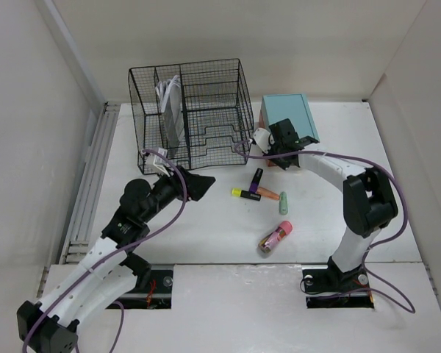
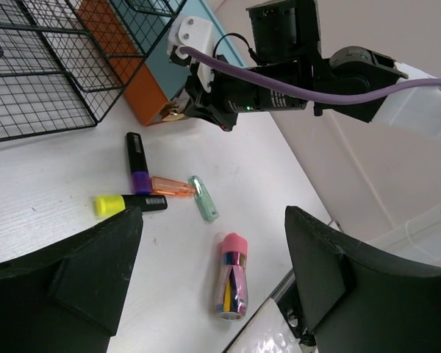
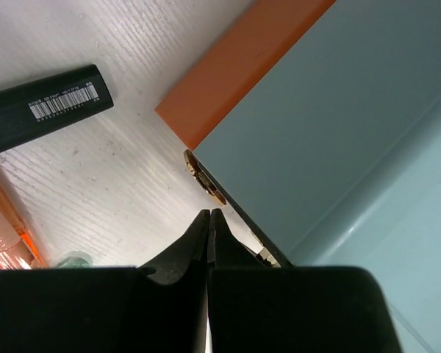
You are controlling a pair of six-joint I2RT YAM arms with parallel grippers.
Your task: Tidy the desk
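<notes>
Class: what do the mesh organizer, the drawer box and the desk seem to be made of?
Wire-mesh organizer: thin black grid, probably coated metal wire. Drawer box: smooth matte teal and orange panels, painted wood or plastic; its shiny gold knob looks metal. Desk: matte white with faint grain, likely laminate.

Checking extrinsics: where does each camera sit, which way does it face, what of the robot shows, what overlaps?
Top external: above, behind the bases, looking down on the desk and teal drawer box; left arm and right arm show.
Left wrist: raised over the desk, facing the right arm and box; left gripper, open, frames the bottom.
Right wrist: close on the box's orange side and gold knob; right gripper, shut, at bottom.
Shared: all three see the box; top and left wrist see the pink-capped tube.
</notes>
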